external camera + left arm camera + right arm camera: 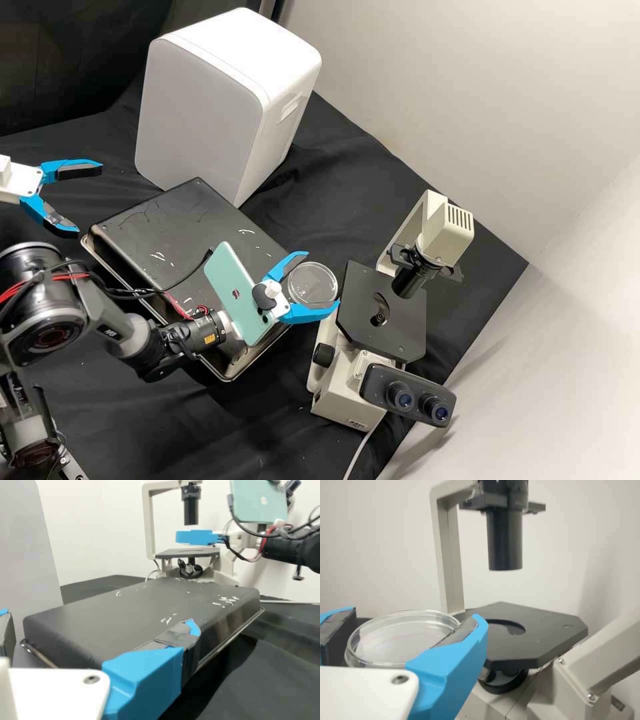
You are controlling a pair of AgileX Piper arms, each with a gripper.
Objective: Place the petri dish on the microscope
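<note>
Right gripper (318, 281) had its two blue fingers clamped on the rim of the petri dish (310, 285), just beside the microscope (347, 393). Pickup looked done; the dish had yet to be carried over the stage (393, 323) and set down.

High view: bright, diffuse light from above. White wall (480, 100) brightest, paler toward lower right; far left corner dim. Black bench cloth (347, 173) soaks up light, folds show faint grey sheen. White box (227, 93) bright on top, front face slightly shaded. Dark tray (167, 227) carries small white glints. Petri dish (313, 283) rim catches highlight. Microscope (440, 227) cream body evenly lit. Wrist views: bright wall behind, microscope's black lens tube near-silhouette; tray top shows pale sheen.
</note>
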